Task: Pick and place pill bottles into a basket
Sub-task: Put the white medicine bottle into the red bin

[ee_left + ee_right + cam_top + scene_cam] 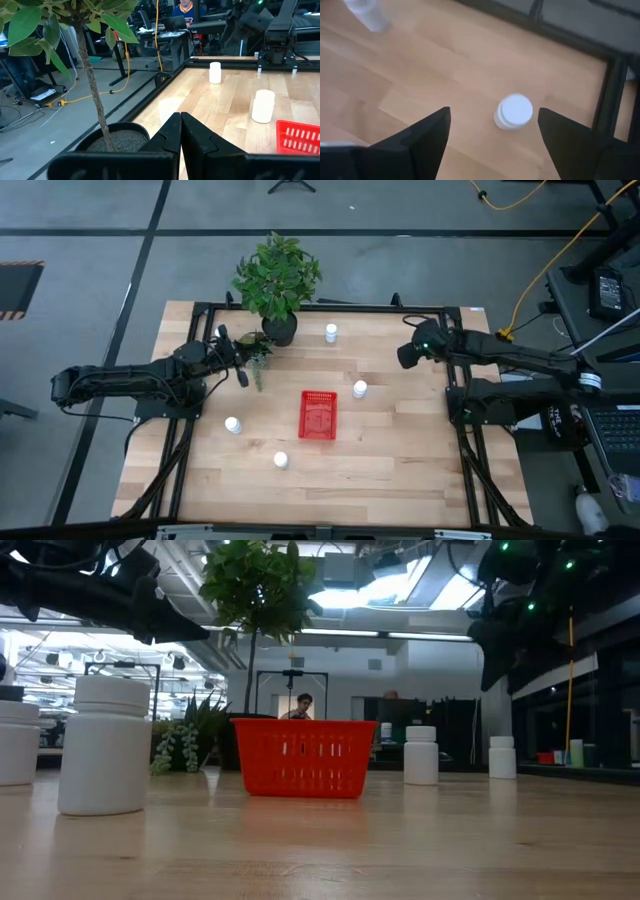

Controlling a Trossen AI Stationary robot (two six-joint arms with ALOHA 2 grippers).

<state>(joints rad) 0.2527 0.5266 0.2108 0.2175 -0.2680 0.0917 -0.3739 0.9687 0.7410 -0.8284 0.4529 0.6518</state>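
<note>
The red mesh basket (318, 415) stands at the table's middle, and no bottle shows inside it. Several white pill bottles stand upright on the wood: one at the far edge (331, 333), one right of the basket (360, 389), one left of it (233, 424), one near it (281, 460). My right gripper (408, 355) is open, high above the table at the far right. In its wrist view (492, 120) a bottle (515, 111) shows far below, between the fingers. My left gripper (242, 370) is shut and empty (180, 122) beside the plant pot.
A dark pot with a green plant (278, 280) stands at the far edge, just ahead of my left gripper, with a small trailing plant (257, 352) beside it. A black frame (455, 395) borders the table. Bare wood lies right of the basket.
</note>
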